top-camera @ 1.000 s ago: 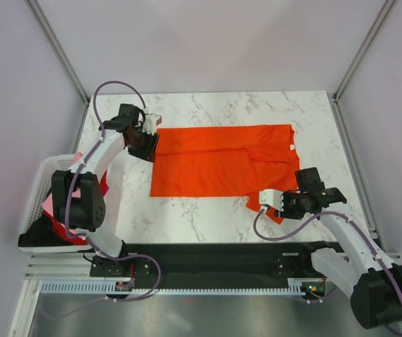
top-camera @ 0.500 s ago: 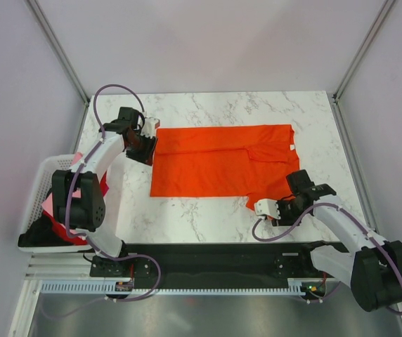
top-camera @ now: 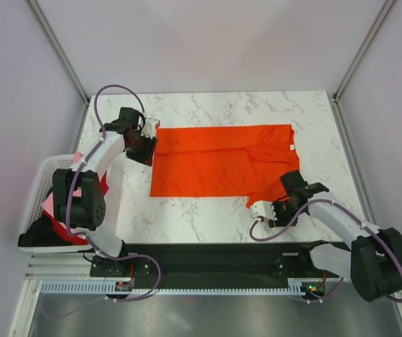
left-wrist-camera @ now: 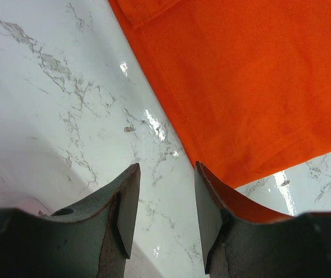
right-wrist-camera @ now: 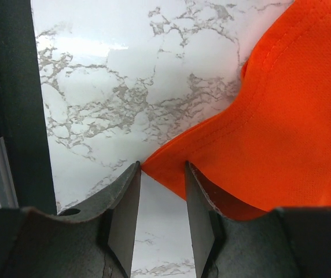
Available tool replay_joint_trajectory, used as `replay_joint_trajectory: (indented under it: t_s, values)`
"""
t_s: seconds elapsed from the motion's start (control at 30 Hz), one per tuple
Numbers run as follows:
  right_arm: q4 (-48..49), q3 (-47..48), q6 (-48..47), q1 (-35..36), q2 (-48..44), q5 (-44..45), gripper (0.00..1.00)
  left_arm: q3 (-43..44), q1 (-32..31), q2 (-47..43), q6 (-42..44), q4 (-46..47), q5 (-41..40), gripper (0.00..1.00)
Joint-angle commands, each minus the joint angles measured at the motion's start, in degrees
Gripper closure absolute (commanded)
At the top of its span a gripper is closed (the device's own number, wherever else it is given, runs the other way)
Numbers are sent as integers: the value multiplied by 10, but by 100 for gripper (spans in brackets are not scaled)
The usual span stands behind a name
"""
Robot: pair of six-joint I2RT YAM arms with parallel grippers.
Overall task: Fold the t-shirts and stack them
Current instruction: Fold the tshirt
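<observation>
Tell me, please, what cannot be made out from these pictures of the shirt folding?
1. Top view: the left arm covers part of the white basket; how many pink, red and black cloths lie inside is unclear.
2. Top view: the neck label on the orange t-shirt is too small to read.
3. Right wrist view: the shirt's corner meets the right gripper; whether it touches is unclear.

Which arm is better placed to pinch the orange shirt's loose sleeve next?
Right. The right fingers stand open astride the sleeve tip of the orange shirt; the left fingers have only bare table between them, at the shirt's other end.
</observation>
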Motion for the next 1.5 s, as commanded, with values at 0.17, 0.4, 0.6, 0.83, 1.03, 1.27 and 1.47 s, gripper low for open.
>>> replay_joint_trajectory:
  t_s: [0.17,0.4,0.6,0.83,1.03,1.27,1.47]
  values:
    - [2,-11,11,29,20,2,56,-14,4,1,-4,11,-2,50]
    - [4,-9,29,29,11,36,87,-47,8,-16,-7,-1,5,50]
    - [7,19,83,30,-43,34,100,-85,13,-12,-6,-18,54,48]
    - [16,38,134,29,-37,43,100,-74,13,46,-1,-18,52,52]
    - [32,49,155,29,-26,50,100,-81,12,58,10,-37,74,54]
    - [48,51,168,30,-10,53,100,-100,5,67,18,-43,83,54]
    - [55,49,172,29,-5,54,100,-109,-17,75,13,-46,92,57]
